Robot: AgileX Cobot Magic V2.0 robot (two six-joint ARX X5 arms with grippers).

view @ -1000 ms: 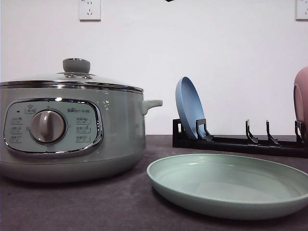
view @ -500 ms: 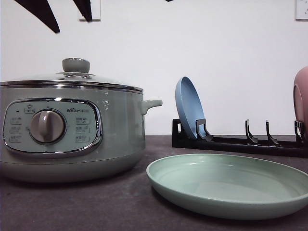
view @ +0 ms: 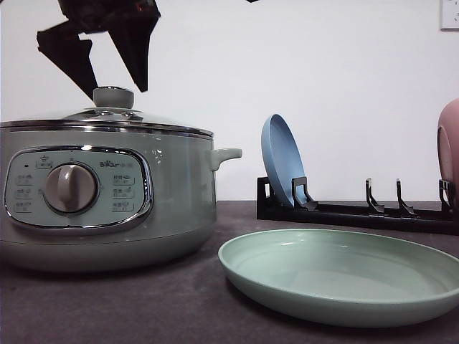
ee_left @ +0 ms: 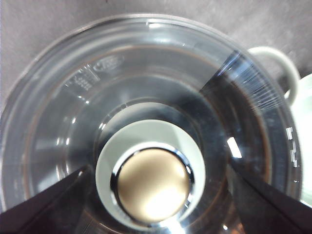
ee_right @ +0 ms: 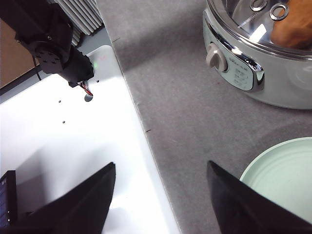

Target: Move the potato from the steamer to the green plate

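The left claw hangs spread open over the lidded steamer holding the potato, while the green plate at its 3 o'clock sits bare.

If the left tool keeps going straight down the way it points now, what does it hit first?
Most likely the grey-green knob on the steamer's glass lid; the open left tool hangs right above it.

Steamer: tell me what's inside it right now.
Through the glass lid of the steamer, the right wrist view shows an orange-brown potato inside. Only part shows; the picture's edge cuts off the rest. The lid is still on.
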